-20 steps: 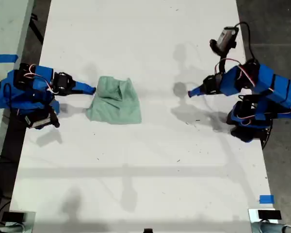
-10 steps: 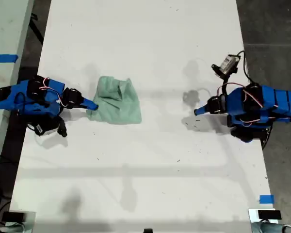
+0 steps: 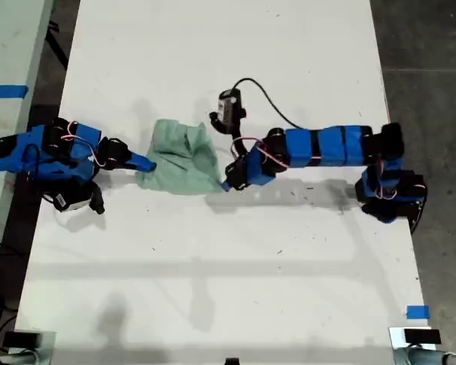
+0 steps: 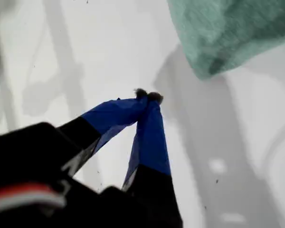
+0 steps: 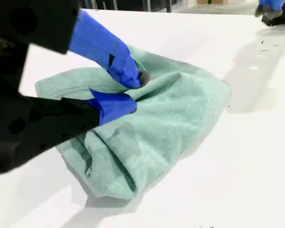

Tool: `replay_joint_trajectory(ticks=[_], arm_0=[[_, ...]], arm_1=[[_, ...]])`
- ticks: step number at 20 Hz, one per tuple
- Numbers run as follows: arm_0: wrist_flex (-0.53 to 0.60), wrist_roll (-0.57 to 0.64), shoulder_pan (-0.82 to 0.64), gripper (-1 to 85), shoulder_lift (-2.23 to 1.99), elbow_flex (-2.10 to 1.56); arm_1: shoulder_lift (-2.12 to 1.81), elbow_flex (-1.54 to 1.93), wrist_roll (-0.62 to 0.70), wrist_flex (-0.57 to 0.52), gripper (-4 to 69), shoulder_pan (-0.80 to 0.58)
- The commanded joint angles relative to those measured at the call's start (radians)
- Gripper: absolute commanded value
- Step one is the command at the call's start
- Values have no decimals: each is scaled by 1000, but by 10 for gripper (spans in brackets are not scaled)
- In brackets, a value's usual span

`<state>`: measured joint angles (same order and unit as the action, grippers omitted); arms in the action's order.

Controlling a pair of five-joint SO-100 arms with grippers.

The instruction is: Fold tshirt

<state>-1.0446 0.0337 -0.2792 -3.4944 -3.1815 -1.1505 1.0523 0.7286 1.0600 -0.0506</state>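
The pale mint-green tshirt (image 3: 181, 158) lies bunched in a rough square on the white table (image 3: 228, 258), towards the exterior view's left. My first gripper (image 3: 226, 185) is stretched out from the exterior view's right. Its shut tips hang above the table just off the tshirt's near right corner. In the first wrist view my first gripper (image 4: 147, 96) holds nothing and that tshirt (image 4: 228, 33) corner lies just beyond it. My second gripper (image 3: 146, 163) is at the tshirt's left edge in the exterior view. The second wrist view shows my second gripper (image 5: 134, 91) closed on a fold of the tshirt (image 5: 171, 123).
The first arm's wrist camera (image 3: 229, 106) and its cable rise over the tshirt's right side. Blue tape (image 3: 416, 312) marks the table near the exterior view's lower right. Another taped surface (image 3: 6, 91) lies past the table's left edge.
The first arm has swung out from the exterior view's right side across the table to the tshirt's corner. The second arm dropped slightly a second ago, then held still.
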Motion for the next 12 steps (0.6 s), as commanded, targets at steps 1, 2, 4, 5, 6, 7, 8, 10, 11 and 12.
replay_joint_trajectory(ticks=[1, 2, 4, 5, 6, 7, 8, 10, 11, 12], arm_0=[[-5, -18, -18, 58, -100, -9], [-5, -18, -14, 59, -100, -9], [-5, -18, 0, 60, -100, -9], [-5, -18, 5, 56, -100, -9], [-5, -18, 8, 33, -100, -9], [-5, -18, 26, 24, -100, -9], [-5, -18, 46, 22, -100, -9], [-5, -18, 71, 6, -100, -9], [-5, -18, 77, 1, -100, -9], [-5, -18, 80, 1, -100, -9]], arm_1=[[183, -370, 41, -40, -10, 15], [198, -370, 43, -54, -10, 3], [212, -368, 63, -63, -10, -21], [216, -362, 80, -80, -10, -28], [227, -362, 92, -98, -10, -29], [241, -362, 100, -118, -10, -32], [256, -362, 110, -138, -10, -35], [290, -362, 160, -195, -10, -46], [304, -362, 173, -222, -10, -55], [314, -362, 189, -249, -11, -69]])
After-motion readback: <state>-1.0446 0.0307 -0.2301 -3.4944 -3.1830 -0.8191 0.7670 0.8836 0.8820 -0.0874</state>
